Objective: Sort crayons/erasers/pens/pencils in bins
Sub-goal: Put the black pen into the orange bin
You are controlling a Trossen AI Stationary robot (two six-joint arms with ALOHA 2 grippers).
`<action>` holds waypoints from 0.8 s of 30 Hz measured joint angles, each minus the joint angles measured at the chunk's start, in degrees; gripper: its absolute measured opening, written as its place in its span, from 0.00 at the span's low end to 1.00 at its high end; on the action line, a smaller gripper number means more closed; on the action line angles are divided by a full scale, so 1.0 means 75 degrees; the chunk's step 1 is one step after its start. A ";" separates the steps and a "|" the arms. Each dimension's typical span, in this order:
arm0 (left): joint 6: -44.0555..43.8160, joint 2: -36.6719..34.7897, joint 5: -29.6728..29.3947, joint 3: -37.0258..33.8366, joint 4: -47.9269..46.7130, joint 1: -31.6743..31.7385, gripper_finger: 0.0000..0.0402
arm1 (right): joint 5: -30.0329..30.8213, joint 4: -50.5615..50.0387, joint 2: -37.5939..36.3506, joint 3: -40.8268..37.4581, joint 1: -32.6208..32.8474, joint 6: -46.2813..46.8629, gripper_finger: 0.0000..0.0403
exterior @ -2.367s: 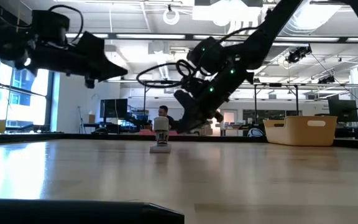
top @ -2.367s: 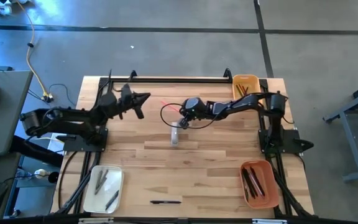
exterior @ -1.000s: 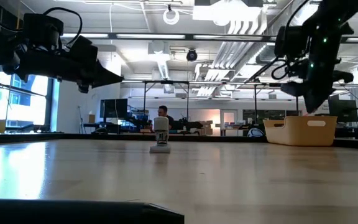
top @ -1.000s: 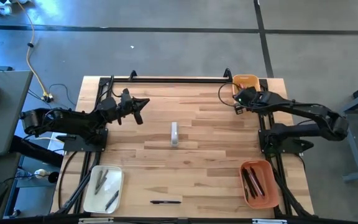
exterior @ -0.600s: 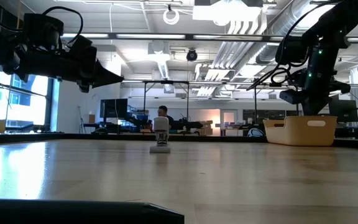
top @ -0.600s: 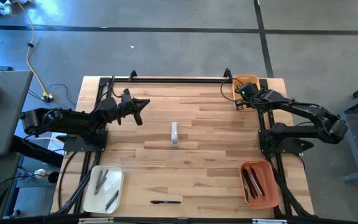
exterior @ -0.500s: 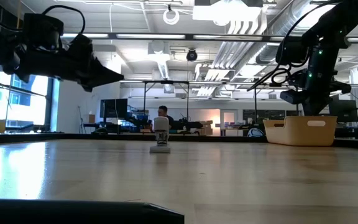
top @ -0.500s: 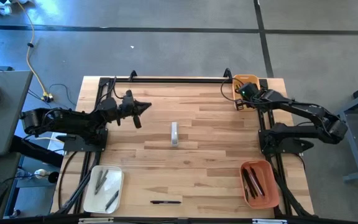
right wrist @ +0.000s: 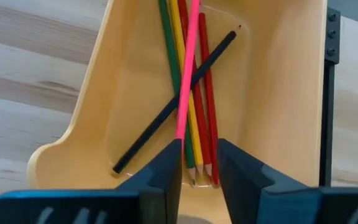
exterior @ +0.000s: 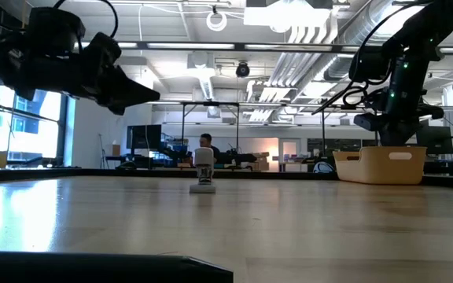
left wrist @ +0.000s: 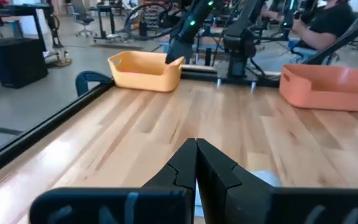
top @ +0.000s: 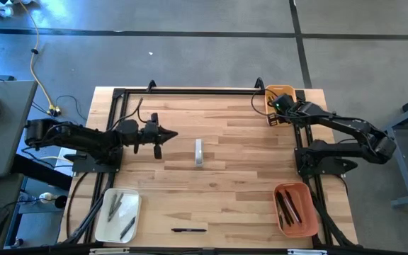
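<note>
While the right gripper [right wrist: 197, 163] hangs over the yellow bin [right wrist: 291, 93], its fingers stand slightly apart astride a pink pencil [right wrist: 187, 74] that lies on the red, green, yellow and dark pencils there. Over the table's [top: 239, 156] left half, the left gripper [top: 163, 134] is pressed together, empty.

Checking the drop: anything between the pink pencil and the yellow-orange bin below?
Only the other pencils. The right gripper, jaws parted, is directly over the yellow-orange bin; the pink pencil lies between the fingers on the pencils already lying inside.
</note>
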 joint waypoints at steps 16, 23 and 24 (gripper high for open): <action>-0.0327 0.0000 -0.1716 0.1605 -0.3489 -0.3347 0.00 | 0.0317 0.1376 -0.2300 -0.0183 0.2555 -0.0546 0.03; -0.1327 0.0150 -0.2516 0.2432 -0.5137 -0.5337 0.00 | 0.0277 0.5445 -0.2574 -0.1847 0.5102 -0.0996 0.01; -0.1495 0.0211 -0.2701 0.2561 -0.5335 -0.5615 0.00 | 0.0282 0.6149 -0.2492 -0.2101 0.5423 -0.1025 0.01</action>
